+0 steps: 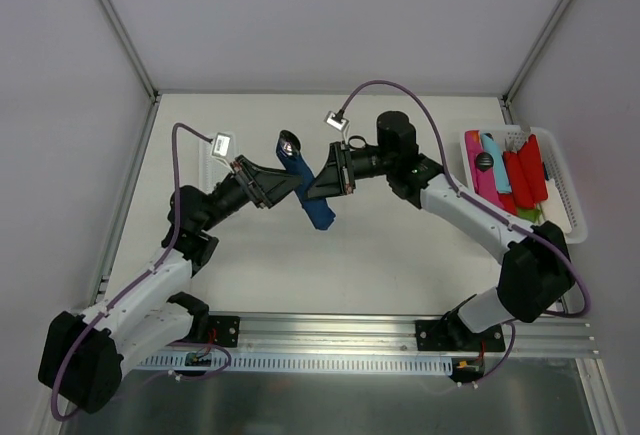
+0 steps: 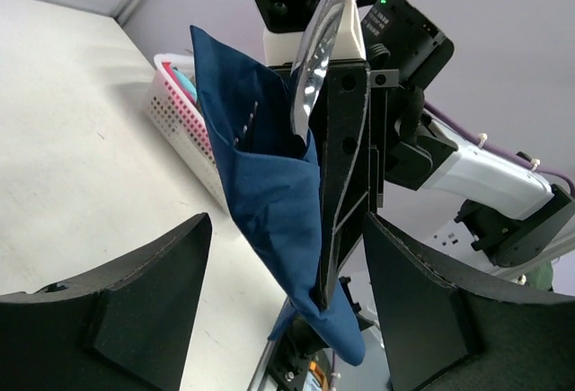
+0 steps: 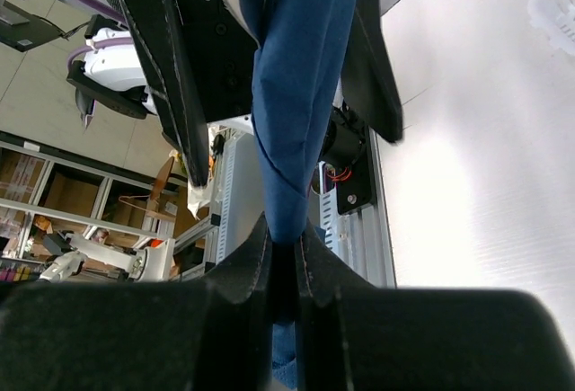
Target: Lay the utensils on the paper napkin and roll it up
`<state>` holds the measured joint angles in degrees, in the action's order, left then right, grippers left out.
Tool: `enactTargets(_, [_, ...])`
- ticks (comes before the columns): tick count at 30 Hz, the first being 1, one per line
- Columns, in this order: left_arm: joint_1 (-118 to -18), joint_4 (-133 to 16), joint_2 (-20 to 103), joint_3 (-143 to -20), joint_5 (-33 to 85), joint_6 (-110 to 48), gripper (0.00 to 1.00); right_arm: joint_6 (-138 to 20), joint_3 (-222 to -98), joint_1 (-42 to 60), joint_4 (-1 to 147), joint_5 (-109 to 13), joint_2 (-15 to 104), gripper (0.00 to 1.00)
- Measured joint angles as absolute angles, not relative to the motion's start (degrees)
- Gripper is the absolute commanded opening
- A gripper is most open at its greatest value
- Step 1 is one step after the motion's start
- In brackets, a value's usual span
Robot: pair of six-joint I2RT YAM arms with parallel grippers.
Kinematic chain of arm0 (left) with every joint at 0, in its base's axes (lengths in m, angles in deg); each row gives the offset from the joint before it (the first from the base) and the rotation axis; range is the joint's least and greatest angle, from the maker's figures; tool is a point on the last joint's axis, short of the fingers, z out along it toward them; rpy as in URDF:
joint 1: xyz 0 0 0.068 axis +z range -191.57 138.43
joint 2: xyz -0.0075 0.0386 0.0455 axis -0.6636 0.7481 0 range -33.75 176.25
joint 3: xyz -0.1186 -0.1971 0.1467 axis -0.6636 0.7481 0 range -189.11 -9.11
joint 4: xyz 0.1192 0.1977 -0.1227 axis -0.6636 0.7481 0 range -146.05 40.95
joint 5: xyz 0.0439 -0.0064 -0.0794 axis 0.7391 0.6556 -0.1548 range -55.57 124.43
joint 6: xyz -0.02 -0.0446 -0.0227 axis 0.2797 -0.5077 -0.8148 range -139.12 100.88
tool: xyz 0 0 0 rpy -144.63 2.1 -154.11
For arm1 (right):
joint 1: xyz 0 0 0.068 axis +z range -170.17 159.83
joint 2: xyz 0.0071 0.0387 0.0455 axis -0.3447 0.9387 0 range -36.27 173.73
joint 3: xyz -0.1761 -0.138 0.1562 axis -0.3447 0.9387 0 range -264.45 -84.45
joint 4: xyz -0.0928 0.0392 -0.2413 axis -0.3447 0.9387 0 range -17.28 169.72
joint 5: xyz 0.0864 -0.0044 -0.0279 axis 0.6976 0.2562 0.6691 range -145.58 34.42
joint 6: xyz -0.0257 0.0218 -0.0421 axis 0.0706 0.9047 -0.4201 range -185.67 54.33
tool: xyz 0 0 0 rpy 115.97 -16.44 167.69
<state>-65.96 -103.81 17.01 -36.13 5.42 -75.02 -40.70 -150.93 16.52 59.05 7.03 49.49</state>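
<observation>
Where the two arms meet above the middle of the table (image 1: 400, 265), the paper napkin (image 1: 316, 198) hangs in the air, clear of the surface. It is a dark navy sheet wrapped into a loose, slanting roll, wider and open at the top and drawn to a narrow, creased tail at the bottom. The shiny bowl of a spoon (image 2: 317, 54) sticks out of the open top, and thin silver tines (image 2: 247, 126) show just inside the fold beside it.

A small silver-white camera sits on each arm's wrist; the print on them is too small to read.

The right gripper (image 3: 284, 252) is closed tight on the napkin's narrow part, its two fingers pressed on the blue paper from both sides. The left gripper (image 2: 287, 220) stands wide open, one finger on each side of the roll; whether either finger touches the paper cannot be told.

At the table's right edge, well apart from the grippers, a white basket (image 1: 567, 193) holds red, pink and turquoise plastic pieces (image 1: 520, 177).
</observation>
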Motion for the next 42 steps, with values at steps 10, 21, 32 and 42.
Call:
enactTargets(10, [-69.78, -105.48, 22.04, -37.71, 5.40, -75.13, 0.64, -42.97, -152.02, 17.29, 61.67, 6.35, 47.98, 0.00])
enactTargets(21, [-70.15, -113.02, 24.83, -38.23, 3.84, -78.84, 0.17, -47.87, -152.66, 17.15, 64.01, 5.11, 47.67, 0.00])
enactTargets(32, [-70.17, -118.79, 26.89, -36.96, 3.95, -81.38, 0.00, -50.40, -152.92, 17.18, 66.04, 4.87, 46.91, 0.24])
enactTargets(42, [-70.79, -119.09, 27.85, -36.68, 5.02, -81.31, 0.00, -51.87, -152.83, 16.80, 68.73, 3.82, 46.60, 0.37])
